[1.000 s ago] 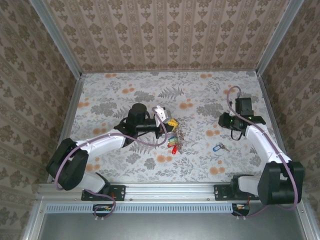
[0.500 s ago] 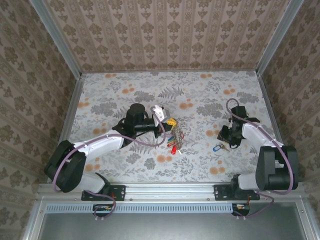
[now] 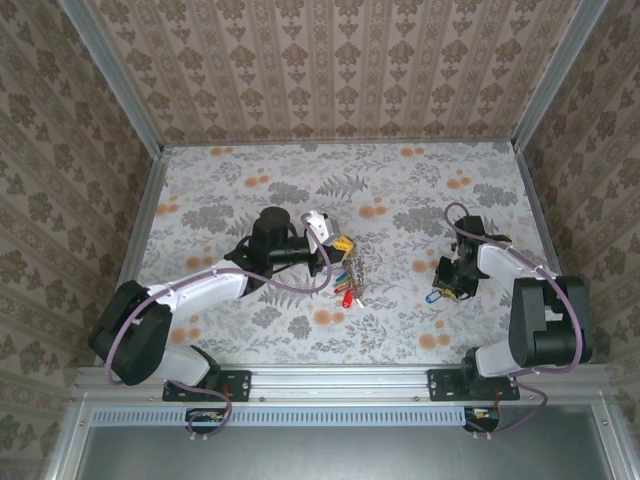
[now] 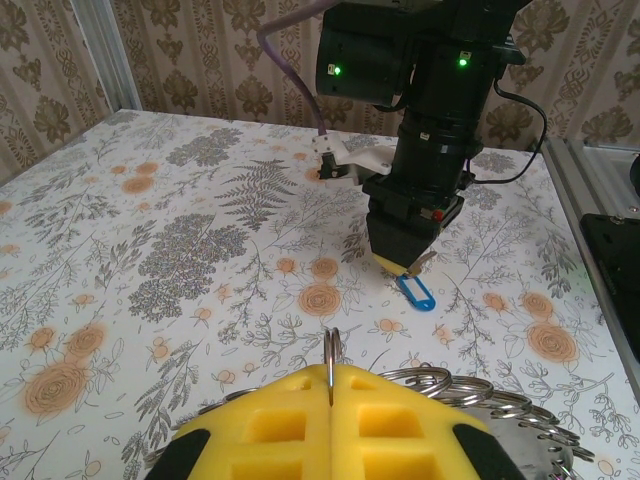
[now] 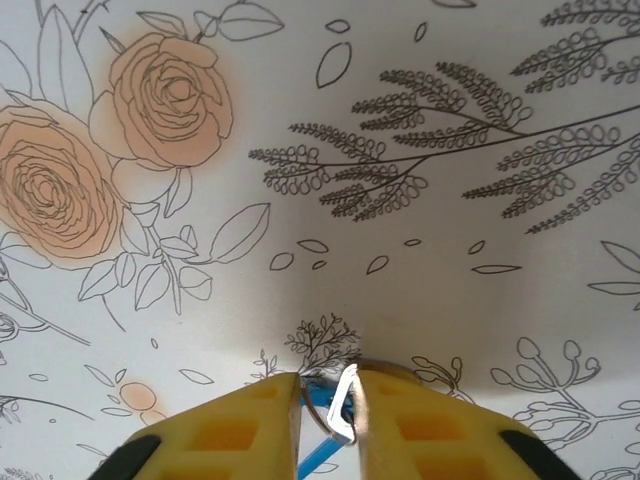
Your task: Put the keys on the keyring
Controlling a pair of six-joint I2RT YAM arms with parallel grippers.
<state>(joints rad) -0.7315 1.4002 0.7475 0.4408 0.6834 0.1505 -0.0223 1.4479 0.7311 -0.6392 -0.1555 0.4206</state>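
Observation:
The keyring, a bunch of silver keys with red, green and yellow tags, hangs above mid-table. My left gripper is shut on one of its rings: the thin ring stands upright, pinched between the yellow pads, with more rings spread to the right. One of the keys, with a blue tag, lies on the right side of the table. My right gripper points straight down onto it. Its jaws are closing on the silver key head, with the blue tag between them. The left wrist view shows the right gripper touching the blue tag.
The flowered tabletop stretches bare behind both arms. Patterned walls stand at the back and sides, with a metal rail along the near edge. Both arms reach toward the middle, well apart.
My right gripper has come down and toward me onto the blue-tagged key, and its jaws have narrowed round it. The left gripper and keyring have stayed put.

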